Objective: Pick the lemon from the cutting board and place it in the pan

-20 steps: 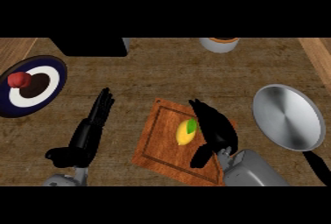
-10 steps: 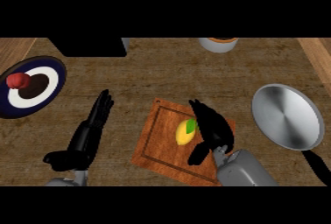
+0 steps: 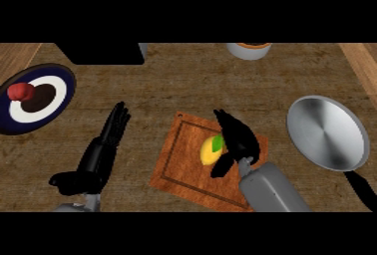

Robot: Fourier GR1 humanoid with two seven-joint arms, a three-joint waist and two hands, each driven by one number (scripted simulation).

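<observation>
At the counter's near edge, my right hand (image 3: 237,141) sits over the wooden cutting board (image 3: 184,164), fingers extended along the lemon (image 3: 211,151) and thumb angled down beside it, not yet curled round the fruit; I read the hand as wide. Yellow with a green patch, the lemon lies near the board's middle, touching or just beside my fingers. To the right, well apart from the board, the steel pan (image 3: 327,133) lies with its black handle toward the near edge. My left hand (image 3: 103,148) rests on the counter left of the board, fingers straight. Toward the far left corner, a blue-and-white plate (image 3: 60,99) carries a red fruit (image 3: 21,91).
</observation>
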